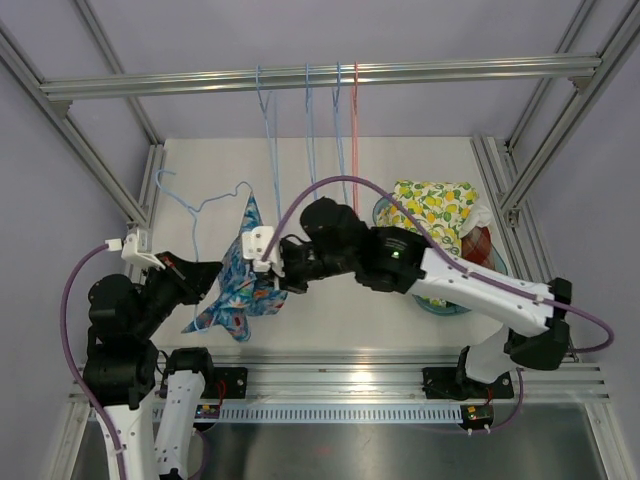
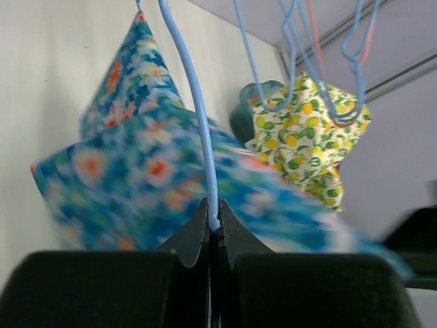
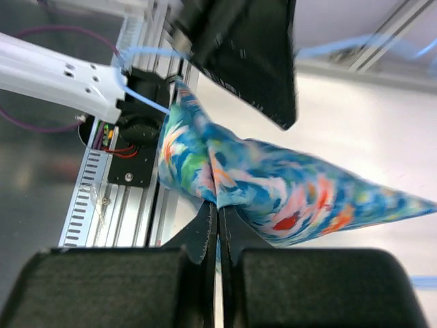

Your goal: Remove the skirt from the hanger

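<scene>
The left gripper (image 2: 214, 224) has its two fingers pressed together on the thin light blue wire of the hanger (image 2: 196, 102). The wire rises straight up from between the fingertips. The skirt (image 2: 130, 171), blue with orange and white flowers, hangs on this wire just behind the fingers, very near to them.

The right gripper (image 3: 218, 208) is also pinched together, and it clamps a fold of the skirt's cloth. In its wrist view the cloth spreads from the fingertips to the right.

In the top view the skirt is between the two grippers, over the near half of the white table (image 1: 400, 160). Whether its lower corner touches the table, I cannot tell. A yellow cloth with lemons (image 1: 435, 210) lies well apart on the right.
</scene>
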Controlling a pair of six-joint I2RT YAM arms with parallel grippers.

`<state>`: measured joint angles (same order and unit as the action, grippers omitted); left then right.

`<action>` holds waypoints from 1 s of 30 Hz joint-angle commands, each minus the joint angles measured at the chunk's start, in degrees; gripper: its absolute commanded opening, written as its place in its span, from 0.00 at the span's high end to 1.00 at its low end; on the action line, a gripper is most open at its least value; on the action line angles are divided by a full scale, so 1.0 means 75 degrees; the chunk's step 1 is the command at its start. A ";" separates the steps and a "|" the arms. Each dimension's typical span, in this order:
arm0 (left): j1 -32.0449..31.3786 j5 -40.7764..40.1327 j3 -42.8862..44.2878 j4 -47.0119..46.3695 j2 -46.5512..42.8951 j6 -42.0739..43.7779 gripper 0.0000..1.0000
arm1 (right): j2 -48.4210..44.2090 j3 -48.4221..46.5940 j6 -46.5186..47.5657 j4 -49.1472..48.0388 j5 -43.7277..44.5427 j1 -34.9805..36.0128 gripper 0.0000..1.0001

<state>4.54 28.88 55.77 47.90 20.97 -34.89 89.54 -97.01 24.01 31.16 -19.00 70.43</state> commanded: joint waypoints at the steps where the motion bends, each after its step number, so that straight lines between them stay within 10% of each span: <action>1: -0.0007 -0.0522 -0.0286 -0.0434 -0.0171 0.1136 1.00 | -0.1413 0.0113 0.0888 -0.0415 -0.0712 -0.0110 1.00; 30: -0.0019 -0.1636 -0.0346 -0.0082 0.0192 0.2484 1.00 | -0.4403 0.1087 0.1041 0.0463 0.2287 -0.1785 1.00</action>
<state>4.54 18.57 51.88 49.95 22.37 -17.74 58.28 -88.88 31.11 38.30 -5.63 58.02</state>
